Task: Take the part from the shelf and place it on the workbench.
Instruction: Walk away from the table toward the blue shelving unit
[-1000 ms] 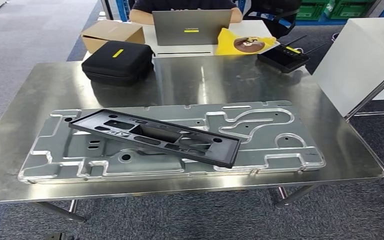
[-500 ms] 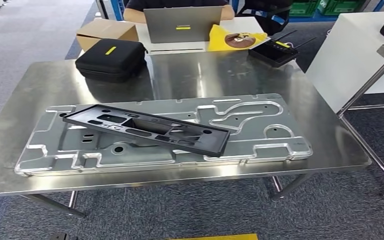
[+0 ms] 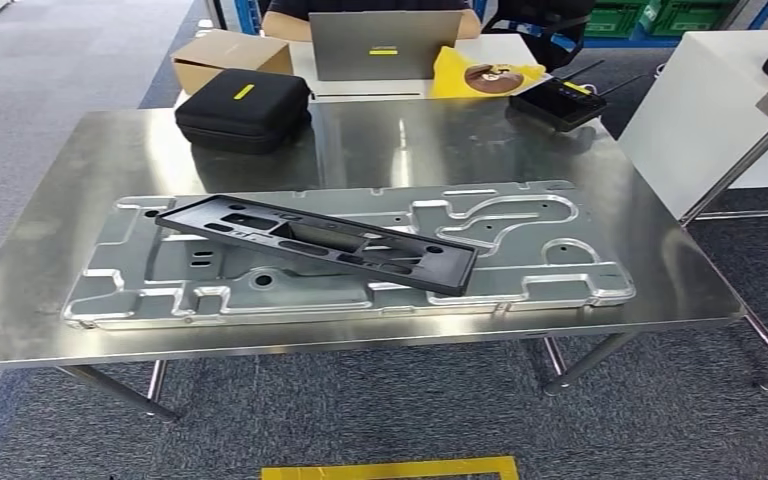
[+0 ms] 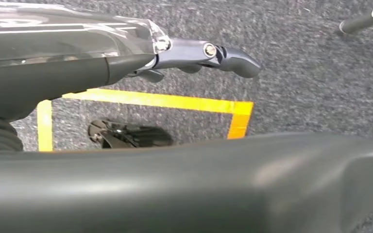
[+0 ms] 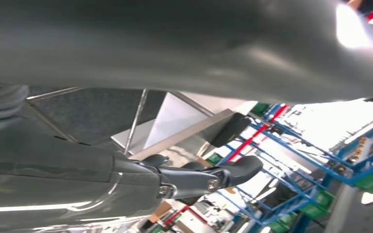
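**Part rests on the tabletop as I stand back**

The black part (image 3: 317, 243), a long slotted frame, lies slantwise across the big pressed-metal panel (image 3: 520, 262) on the steel tabletop (image 3: 50, 230), touching the panel and held by nobody. Over the last second my head view has swung and pulled away a little: the whole scene has shifted together, and a yellow floor marking (image 3: 390, 467) now shows at the near edge. The part keeps its place on the panel, so I read this as my own movement, not the part's.

My left robot hand (image 4: 194, 56) hangs over the grey carpet and the same yellow marking, its fingers loosely extended and holding nothing. My right robot hand (image 5: 201, 177) points outward and slightly up toward the room, likewise empty with fingers apart.

Beyond the panel sit a black zip case (image 3: 242, 108), a cardboard box (image 3: 228, 55) and a laptop (image 3: 384, 44) with a person seated behind it. By my judgement the placing is done.
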Motion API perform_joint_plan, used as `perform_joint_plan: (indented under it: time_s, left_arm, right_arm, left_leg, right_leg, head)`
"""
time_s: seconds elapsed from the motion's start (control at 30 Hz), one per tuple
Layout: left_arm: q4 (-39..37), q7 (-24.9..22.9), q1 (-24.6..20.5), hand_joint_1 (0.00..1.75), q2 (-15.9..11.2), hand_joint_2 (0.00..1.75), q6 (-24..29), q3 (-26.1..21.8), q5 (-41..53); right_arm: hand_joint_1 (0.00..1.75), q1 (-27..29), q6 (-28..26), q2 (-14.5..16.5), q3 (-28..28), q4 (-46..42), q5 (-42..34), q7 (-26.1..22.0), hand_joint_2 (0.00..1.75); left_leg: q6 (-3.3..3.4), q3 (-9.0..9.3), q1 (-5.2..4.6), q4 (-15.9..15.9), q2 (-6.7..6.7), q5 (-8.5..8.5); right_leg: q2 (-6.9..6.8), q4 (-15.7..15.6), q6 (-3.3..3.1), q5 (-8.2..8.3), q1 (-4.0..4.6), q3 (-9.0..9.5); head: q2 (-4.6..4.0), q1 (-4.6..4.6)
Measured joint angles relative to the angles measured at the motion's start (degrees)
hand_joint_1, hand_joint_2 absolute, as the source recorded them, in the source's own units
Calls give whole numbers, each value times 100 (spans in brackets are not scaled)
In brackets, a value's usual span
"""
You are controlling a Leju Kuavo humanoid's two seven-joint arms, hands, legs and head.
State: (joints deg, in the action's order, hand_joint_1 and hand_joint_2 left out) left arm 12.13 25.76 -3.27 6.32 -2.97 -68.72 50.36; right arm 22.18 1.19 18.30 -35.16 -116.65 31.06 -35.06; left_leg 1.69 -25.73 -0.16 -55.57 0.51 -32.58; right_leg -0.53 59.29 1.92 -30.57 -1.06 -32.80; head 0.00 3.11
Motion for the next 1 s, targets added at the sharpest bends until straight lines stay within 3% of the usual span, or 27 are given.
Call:
perform_joint_plan:
  time_s: [0.1, 0.13, 0.17, 0.2, 0.3, 0.37, 0.43, 0.5, 0.53, 0.6, 0.63, 0.67, 0.7, 0.73, 0.77, 0.83, 0.9, 0.97, 1.0]
  left_arm:
    - [0, -1, 12, 0, -10, 0, 9, -51, 2]
    - [0, -1, 21, 0, -13, 0, 10, -63, 7]
    - [0, -2, 27, 0, -14, 0, 9, -74, 11]
    - [0, -2, 31, 0, -15, 0, 7, -83, 17]
    - [0, -2, 30, 0, -16, 0, -3, -103, 44]
    - [0, -2, 23, 0, -23, 0, -8, -106, 77]
    - [1, -2, 19, 0, -40, 0, -13, -109, 121]
    - [2, -2, 20, 0, -63, 0, -18, -109, 158]
    - [2, -2, 21, 0, -78, 0, -20, -109, 175]
    - [2, -2, 21, 0, -100, 0, -24, -109, 210]
    - [2, -2, 23, 0, -113, 0, -24, -109, 221]
    - [2, -2, 26, 0, -123, 0, -25, -110, 226]
    - [2, -2, 28, 0, -132, 0, -25, -110, 232]
    - [2, -2, 28, 0, -141, 0, -25, -111, 239]
    - [3, -2, 25, 0, -150, 0, -27, -111, 246]
    - [3, -2, 11, 0, -165, 0, -39, -113, 258]
    - [2, -2, 0, 0, -174, 0, -49, -116, 270]
    - [2, -2, -6, 0, -178, 0, -50, -118, 296]
    - [2, -2, -11, 0, -179, 0, -50, -118, 308]
  right_arm:
    - [0, -37, 33, -21, -2, 263, -66, 167, 0]
    - [0, -51, 72, -26, -8, 380, -86, 222, 0]
    - [0, -69, 121, -30, -20, 511, -97, 268, 0]
    - [0, -94, 174, -34, -38, 644, -88, 311, 0]
    - [0, -238, 283, -42, -157, 1081, 65, 391, 0]
    - [0, -378, 310, -46, -300, 1460, 230, 409, 0]
    - [0, -530, 314, -54, -503, 1917, 390, 377, 0]
    - [0, -707, 321, -62, -732, 2384, 528, 295, 0]
    - [0, -799, 330, -67, -853, 2622, 611, 262, 0]
    - [0, -979, 347, -100, -1127, 3150, 825, 219, 0]
    - [0, -1061, 356, -126, -1267, 3422, 943, 212, 0]
    - [0, -1141, 364, -161, -1406, 3697, 1054, 204, 0]
    - [0, -1217, 372, -200, -1538, 3965, 1159, 201, 0]
    - [0, -1293, 375, -243, -1662, 4232, 1261, 197, 0]
    - [0, -1372, 362, -293, -1777, 4508, 1364, 187, 0]
    - [0, -1536, 277, -416, -1983, 5087, 1573, 157, 0]
    - [0, -1706, 117, -571, -2177, 5735, 1784, 137, 0]
    - [0, -1845, -58, -728, -2346, 6379, 1962, 140, 0]
    - [0, -1900, -147, -809, -2425, 6701, 2031, 142, 0]
  left_leg:
    - [79, -141, -6, -8, 26, 102]
    - [86, -195, -16, -25, 32, 129]
    - [89, -247, -25, -45, 36, 152]
    - [89, -292, -33, -67, 37, 169]
    - [74, -379, -56, -143, 37, 193]
    - [28, -422, -61, -180, 38, 218]
    - [-43, -450, -58, -187, 36, 255]
    - [-107, -510, -53, -289, 21, 141]
    - [-142, -589, -42, -479, 12, -29]
    - [-212, -840, 0, -1159, 1, -490]
    - [-242, -942, 20, -1496, 0, -653]
    - [-263, -970, 36, -1684, -1, -709]
    - [-277, -889, 51, -1649, -1, -648]
    - [-283, -699, 64, -1387, -1, -495]
    - [-281, -433, 74, -964, -2, -308]
    - [-248, 4, 69, -214, -8, -96]
    - [-193, 95, 43, 8, -13, -83]
    - [-106, 31, 38, 15, -6, -27]
    - [-51, -7, 43, 23, 0, 14]
  right_leg:
    - [17, 918, 37, -648, -3, -335]
    - [17, 1237, 49, -787, -3, -427]
    - [17, 1391, 56, -814, -3, -436]
    - [17, 1321, 55, -735, -1, -334]
    - [17, 197, -25, -308, 30, 373]
    - [17, -238, -97, -233, 64, 593]
    - [15, -289, -153, -204, 76, 574]
    - [-4, -329, -236, -138, 46, 525]
    - [-14, -347, -275, -96, 26, 486]
    - [-25, -345, -306, -22, 16, 385]
    - [-27, -339, -298, 10, 15, 337]
    - [-29, -330, -287, 38, 13, 292]
    - [-30, -316, -273, 61, 8, 252]
    - [-30, -297, -256, 79, 3, 217]
    - [-30, -272, -239, 93, -2, 184]
    - [-24, -224, -185, 124, 3, 125]
    - [-18, -206, -104, 175, 10, 86]
    - [-10, -201, -17, 204, -4, 60]
    - [-4, -138, 12, 127, -10, 26]
  head:
    - [0, -3]
    - [0, -3]
    - [0, -3]
    - [0, -3]
    - [0, -3]
    - [0, -3]
    - [0, -3]
    - [0, 1]
    - [0, 2]
    - [0, 4]
    - [0, 4]
    - [0, 4]
    - [0, 4]
    - [0, 4]
    - [0, 4]
    - [0, 3]
    - [0, 3]
    - [0, 4]
    - [0, 2]
